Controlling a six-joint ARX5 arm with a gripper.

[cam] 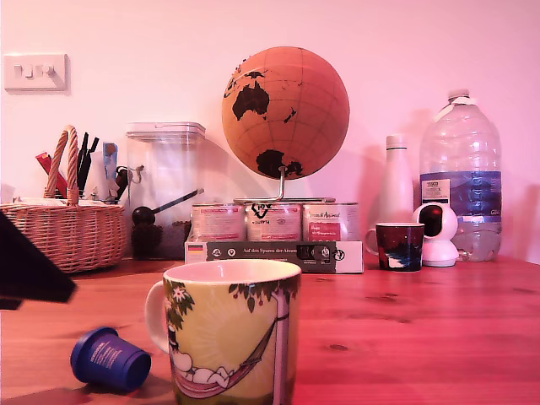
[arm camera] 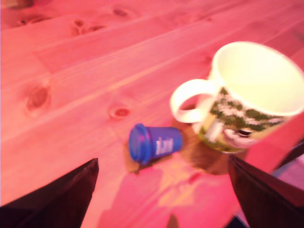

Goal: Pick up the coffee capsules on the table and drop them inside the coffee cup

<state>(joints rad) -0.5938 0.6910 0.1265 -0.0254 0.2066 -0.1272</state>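
The table (cam: 439, 329) of reddish-brown wood with dark knots fills the scene. On it, near the front, stands the coffee cup (cam: 232, 333), a yellow-green mug, white and empty inside, upright with its handle toward the exterior view's left. The gripper (arm camera: 161, 190) hangs above the wood with its two dark fingers (arm camera: 57, 199) spread wide apart, holding nothing. The coffee capsule (cam: 110, 359), dark blue, lies on its side just beside the mug's handle, apart from both fingers.

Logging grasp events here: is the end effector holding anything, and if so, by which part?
Nothing is held. The end effector is open, with the coffee capsule lying on its side on the table beside the coffee cup.
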